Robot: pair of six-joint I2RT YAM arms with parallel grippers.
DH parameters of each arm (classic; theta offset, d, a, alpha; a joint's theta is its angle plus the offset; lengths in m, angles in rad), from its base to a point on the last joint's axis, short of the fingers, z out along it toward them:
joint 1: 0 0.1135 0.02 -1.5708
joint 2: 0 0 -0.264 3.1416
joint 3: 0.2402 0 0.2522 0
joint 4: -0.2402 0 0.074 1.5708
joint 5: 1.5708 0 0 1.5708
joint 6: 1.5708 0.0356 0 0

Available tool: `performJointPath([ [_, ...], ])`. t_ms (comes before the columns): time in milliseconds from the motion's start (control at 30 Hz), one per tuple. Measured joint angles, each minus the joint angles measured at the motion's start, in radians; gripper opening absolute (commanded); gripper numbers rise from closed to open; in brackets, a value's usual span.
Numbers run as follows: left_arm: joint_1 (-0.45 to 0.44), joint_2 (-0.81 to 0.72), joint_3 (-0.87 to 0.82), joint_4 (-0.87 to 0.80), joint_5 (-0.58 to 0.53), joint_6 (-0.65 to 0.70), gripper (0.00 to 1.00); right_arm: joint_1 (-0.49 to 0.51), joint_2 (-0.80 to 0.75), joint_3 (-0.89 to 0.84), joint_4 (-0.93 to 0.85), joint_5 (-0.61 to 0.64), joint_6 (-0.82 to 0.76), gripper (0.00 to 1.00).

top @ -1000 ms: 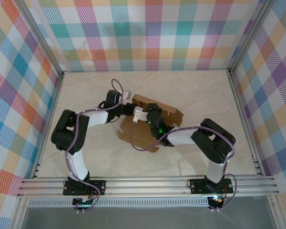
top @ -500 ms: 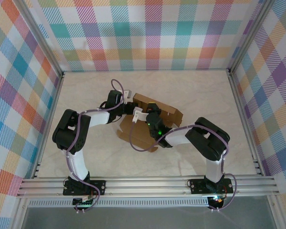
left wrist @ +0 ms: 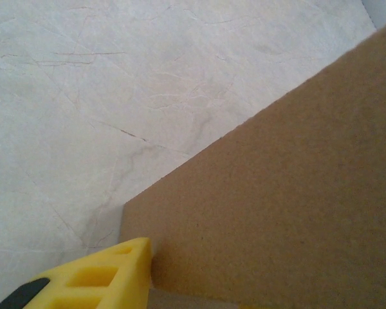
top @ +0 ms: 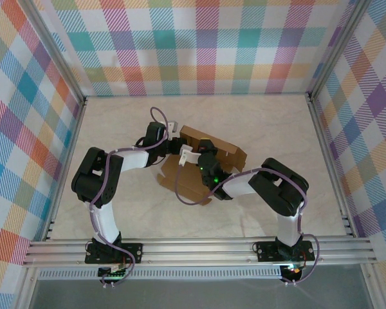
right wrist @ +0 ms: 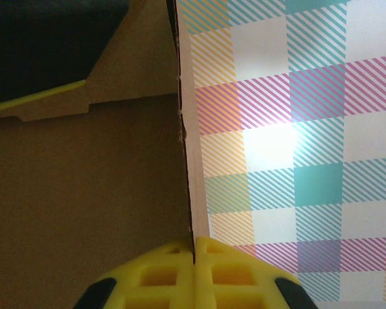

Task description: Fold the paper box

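My right hand (right wrist: 194,250) pinches a wall of the paper box (top: 226,153), likely light, crease-prone; whether my left hand (top: 180,140) grips, I cannot tell.

At the middle of the table (top: 276,129): the paper box (top: 230,154), raised walls toward the back, flat panel toward the near edge. Against its left side, the left gripper (top: 180,141), one finger (left wrist: 103,277) just beside a panel's corner. Over the box's middle, the right gripper (right wrist: 194,248), pinched on an upright panel's edge. Behind, left and right of the table, walls (top: 199,45). Along the near edge, a rail (top: 199,248) bearing both arm bases.
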Motion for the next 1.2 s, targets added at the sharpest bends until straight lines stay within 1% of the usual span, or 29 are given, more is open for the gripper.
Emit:
performJointPath([
  [67, -0.002, 0.000, 0.000, 0.002, -0.009, -0.006, 0.28, 0.001, 0.000, 0.000, 0.003, 0.002, 0.000, 0.00],
  [200, -0.003, 0.003, 0.000, 0.005, -0.020, -0.009, 0.21, 0.001, 0.000, -0.001, 0.003, 0.004, 0.000, 0.00],
  [267, -0.005, 0.004, 0.001, 0.006, -0.024, -0.008, 0.14, 0.003, 0.000, -0.001, 0.003, 0.004, 0.000, 0.00],
  [300, -0.006, 0.004, 0.002, 0.006, -0.026, -0.004, 0.13, 0.003, 0.000, -0.001, 0.003, 0.005, 0.000, 0.00],
  [367, -0.010, 0.004, 0.004, 0.005, -0.032, 0.000, 0.14, 0.006, 0.000, -0.001, 0.003, 0.006, 0.000, 0.00],
  [467, -0.012, 0.005, 0.006, 0.002, -0.038, 0.005, 0.24, 0.006, 0.001, -0.001, 0.003, 0.009, 0.000, 0.00],
  [567, -0.013, 0.005, 0.006, -0.002, -0.039, 0.002, 0.27, 0.007, 0.001, -0.001, 0.003, 0.012, 0.000, 0.00],
  [633, -0.016, 0.005, 0.006, -0.002, -0.040, 0.002, 0.33, 0.008, 0.003, -0.001, 0.005, 0.015, 0.000, 0.00],
  [700, -0.019, 0.005, 0.006, -0.002, -0.043, 0.000, 0.34, 0.008, 0.006, -0.001, 0.008, 0.016, 0.000, 0.00],
  [900, -0.031, 0.004, 0.006, -0.001, -0.070, 0.030, 0.35, 0.010, 0.006, 0.000, 0.010, 0.021, 0.000, 0.00],
  [1000, -0.043, -0.001, -0.013, 0.033, -0.097, 0.064, 0.35, 0.010, 0.006, 0.000, 0.010, 0.023, 0.002, 0.00],
  [1133, -0.063, -0.017, -0.075, 0.119, -0.142, 0.134, 0.32, 0.013, 0.006, 0.001, 0.006, 0.023, 0.009, 0.00],
  [1167, -0.064, -0.017, -0.079, 0.126, -0.148, 0.144, 0.29, 0.013, 0.006, 0.002, 0.005, 0.023, 0.011, 0.00],
  [1200, -0.064, -0.017, -0.081, 0.133, -0.155, 0.158, 0.27, 0.013, 0.006, 0.002, 0.005, 0.024, 0.013, 0.00],
])
